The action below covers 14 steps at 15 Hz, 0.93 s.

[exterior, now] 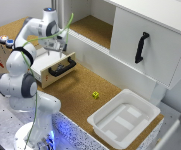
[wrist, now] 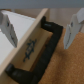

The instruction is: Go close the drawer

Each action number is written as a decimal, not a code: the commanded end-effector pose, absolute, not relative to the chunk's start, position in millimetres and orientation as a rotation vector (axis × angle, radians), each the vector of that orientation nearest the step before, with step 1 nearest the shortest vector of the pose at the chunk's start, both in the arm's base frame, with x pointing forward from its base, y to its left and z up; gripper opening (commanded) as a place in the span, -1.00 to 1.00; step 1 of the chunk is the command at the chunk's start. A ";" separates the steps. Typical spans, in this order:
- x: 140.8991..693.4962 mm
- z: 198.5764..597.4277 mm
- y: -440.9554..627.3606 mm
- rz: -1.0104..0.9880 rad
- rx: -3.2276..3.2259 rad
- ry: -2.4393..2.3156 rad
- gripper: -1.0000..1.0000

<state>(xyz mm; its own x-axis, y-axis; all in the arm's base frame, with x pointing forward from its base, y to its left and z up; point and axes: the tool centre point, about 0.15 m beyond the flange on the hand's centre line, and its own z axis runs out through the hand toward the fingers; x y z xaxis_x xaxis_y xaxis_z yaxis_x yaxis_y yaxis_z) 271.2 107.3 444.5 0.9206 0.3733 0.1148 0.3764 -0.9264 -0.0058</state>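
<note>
The drawer (exterior: 54, 67) stands pulled out of the cork-topped wooden box (exterior: 4, 35) at the exterior view's left. It has a light wooden front, a black bar handle (exterior: 63, 66) and white inner walls. My gripper (exterior: 54, 50) hovers at the drawer's front panel and handle, one finger to each side. It is open and empty. In the wrist view the drawer front (wrist: 31, 47) and handle (wrist: 44, 47) run between my two spread fingers (wrist: 8, 27), and my gripper (wrist: 42, 29) touches neither.
A large white cabinet door (exterior: 145, 42) with a vertical black handle (exterior: 141, 47) is at the back right. A white plastic tray (exterior: 123, 118) sits at the front right. A small yellow cube (exterior: 95, 94) lies on the cork floor (exterior: 75, 95).
</note>
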 end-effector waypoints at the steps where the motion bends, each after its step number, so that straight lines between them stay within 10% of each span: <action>1: 286.7 405.6 47.1 -0.236 -3.041 -0.402 1.00; 8: 322.8 382.8 43.5 -0.296 -3.062 -0.180 1.00; 9: 325.4 377.6 47.1 -0.282 -3.067 -0.189 -1.00; 14: 334.0 329.5 51.4 -0.170 -3.043 -0.236 -1.00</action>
<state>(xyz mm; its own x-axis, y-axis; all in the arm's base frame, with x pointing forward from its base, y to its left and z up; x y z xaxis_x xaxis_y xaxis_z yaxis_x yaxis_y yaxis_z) 310.7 42.6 374.4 0.9776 0.1305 0.1653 0.1408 -0.9887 -0.0523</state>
